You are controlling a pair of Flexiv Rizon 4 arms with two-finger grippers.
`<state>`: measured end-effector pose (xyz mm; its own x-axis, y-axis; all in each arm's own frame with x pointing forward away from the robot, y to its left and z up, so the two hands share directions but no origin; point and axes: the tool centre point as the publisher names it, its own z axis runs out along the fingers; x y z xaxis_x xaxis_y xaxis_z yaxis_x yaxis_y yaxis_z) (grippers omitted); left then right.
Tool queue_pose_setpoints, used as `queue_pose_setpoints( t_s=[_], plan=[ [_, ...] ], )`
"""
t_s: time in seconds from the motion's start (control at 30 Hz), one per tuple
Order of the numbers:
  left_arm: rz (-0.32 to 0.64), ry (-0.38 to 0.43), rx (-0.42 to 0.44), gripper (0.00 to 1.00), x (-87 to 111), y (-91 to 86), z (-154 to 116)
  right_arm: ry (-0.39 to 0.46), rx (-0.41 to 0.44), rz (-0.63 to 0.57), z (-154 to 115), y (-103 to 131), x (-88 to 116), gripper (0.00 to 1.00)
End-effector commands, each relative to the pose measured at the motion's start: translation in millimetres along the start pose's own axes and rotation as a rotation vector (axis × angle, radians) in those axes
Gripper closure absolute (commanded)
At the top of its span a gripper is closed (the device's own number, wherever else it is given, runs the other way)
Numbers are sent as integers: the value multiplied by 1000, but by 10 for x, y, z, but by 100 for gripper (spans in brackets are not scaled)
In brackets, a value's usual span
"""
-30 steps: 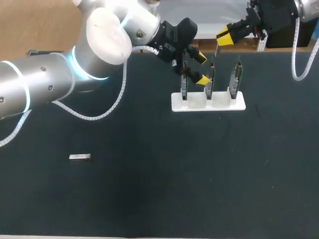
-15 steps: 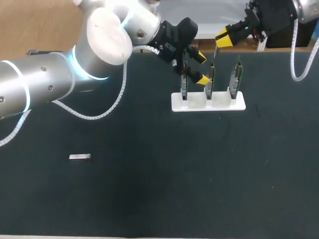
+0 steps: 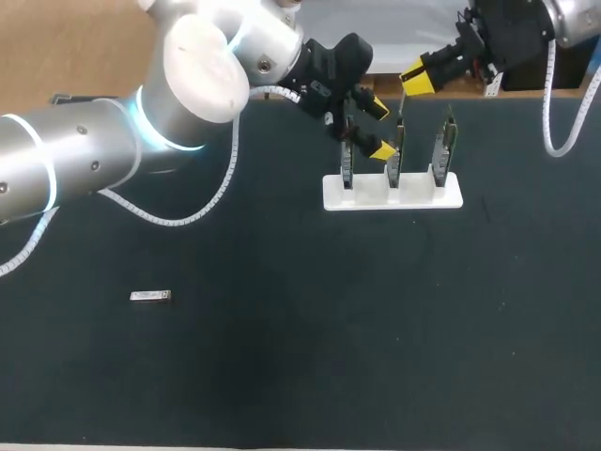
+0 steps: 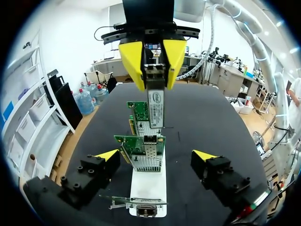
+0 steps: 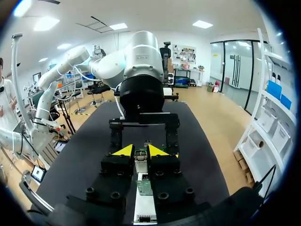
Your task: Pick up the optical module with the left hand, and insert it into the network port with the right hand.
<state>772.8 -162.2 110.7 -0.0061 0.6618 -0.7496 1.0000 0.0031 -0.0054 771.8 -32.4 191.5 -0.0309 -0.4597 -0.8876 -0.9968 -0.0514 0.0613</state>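
The optical module [image 4: 155, 110] is gripped by the right hand [image 4: 153, 70] near the rack [image 4: 148, 190], while the left hand [image 4: 156, 156] is seen released.

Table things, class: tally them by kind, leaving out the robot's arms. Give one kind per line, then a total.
Circuit card: 3
Stand: 1
Module: 2, one lying loose, one held
Total: 6

My left arm [image 3: 94, 160] comes in from the left and extends past the middle, its claw [image 3: 378, 129] spread wide, fingers well apart. My right arm [image 3: 526, 28] enters at the far right corner, its claw [image 3: 413, 79] pinched on the optical module [image 4: 155, 106] from both sides.
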Motion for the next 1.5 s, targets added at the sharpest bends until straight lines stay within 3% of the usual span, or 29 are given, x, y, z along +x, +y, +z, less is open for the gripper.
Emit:
queue_pose_setpoints(
  t_s=[0.03, 1.5],
  plan=[
    [-1, 3, 0, 0, -7, 7, 5, 1, -12, 1, 24, -34, 6, 100],
    [-1, 3, 0, 0, -7, 7, 5, 120, 19, -3, 137, -16, 130, 100]
  ],
)
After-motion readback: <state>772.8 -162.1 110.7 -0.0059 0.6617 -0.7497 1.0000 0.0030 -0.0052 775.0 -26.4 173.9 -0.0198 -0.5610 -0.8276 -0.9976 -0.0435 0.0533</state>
